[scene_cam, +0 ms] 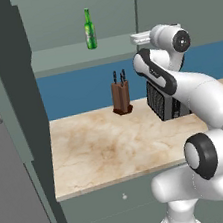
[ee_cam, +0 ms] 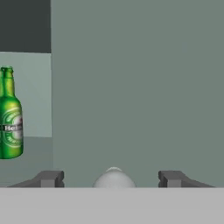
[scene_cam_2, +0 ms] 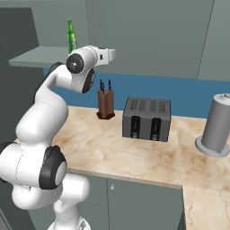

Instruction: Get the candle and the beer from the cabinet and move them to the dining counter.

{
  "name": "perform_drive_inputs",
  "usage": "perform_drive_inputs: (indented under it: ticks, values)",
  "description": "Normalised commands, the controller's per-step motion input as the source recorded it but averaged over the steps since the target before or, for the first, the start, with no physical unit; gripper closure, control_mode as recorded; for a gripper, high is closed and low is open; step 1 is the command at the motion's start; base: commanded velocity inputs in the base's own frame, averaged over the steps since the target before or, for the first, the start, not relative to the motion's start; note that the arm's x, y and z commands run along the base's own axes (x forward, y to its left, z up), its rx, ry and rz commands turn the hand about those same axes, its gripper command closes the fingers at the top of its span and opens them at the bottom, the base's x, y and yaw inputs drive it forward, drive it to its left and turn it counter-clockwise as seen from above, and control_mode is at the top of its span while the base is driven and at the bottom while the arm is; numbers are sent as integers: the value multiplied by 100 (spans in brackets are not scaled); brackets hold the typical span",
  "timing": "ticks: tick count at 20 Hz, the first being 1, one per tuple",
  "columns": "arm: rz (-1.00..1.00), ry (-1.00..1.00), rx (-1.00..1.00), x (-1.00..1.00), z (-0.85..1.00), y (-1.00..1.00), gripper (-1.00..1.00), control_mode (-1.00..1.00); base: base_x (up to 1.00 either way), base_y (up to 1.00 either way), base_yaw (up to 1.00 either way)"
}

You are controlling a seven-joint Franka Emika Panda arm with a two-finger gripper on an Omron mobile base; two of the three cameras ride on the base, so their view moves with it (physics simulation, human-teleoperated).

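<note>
The beer (scene_cam: 89,30) is a green bottle with a red-and-white label, standing upright on the shelf of the open cabinet (scene_cam: 70,59). It also shows in the right base view (scene_cam_2: 71,37) and at the left edge of the hand view (ee_cam: 9,122). My gripper (ee_cam: 111,178) is in front of the cabinet to the right of the bottle (scene_cam: 138,38) (scene_cam_2: 110,55), apart from it. Its fingers (ee_cam: 48,178) stand wide apart. Between them rises a pale rounded top, apparently part of the gripper; the candle is out of view. The dining counter is out of view.
Below the cabinet lies a marble worktop (scene_cam: 99,150) with a brown knife block (scene_cam: 121,98), a dark toaster (scene_cam_2: 147,119) and a grey cylinder (scene_cam_2: 218,126) at the right. The open cabinet door (scene_cam: 8,149) stands at the left. A blue wall runs behind.
</note>
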Motion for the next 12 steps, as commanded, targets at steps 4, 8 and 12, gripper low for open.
perform_drive_inputs:
  ticks: [4, 8, 12]
  values:
    - [0, 0, 0, 0, 0, 0, 100, -100, 0, 0, 0]
    - [0, 0, 0, 0, 0, 0, 100, -100, 0, 0, 0]
    - [0, 0, 0, 0, 0, 0, 100, -100, 0, 0, 0]
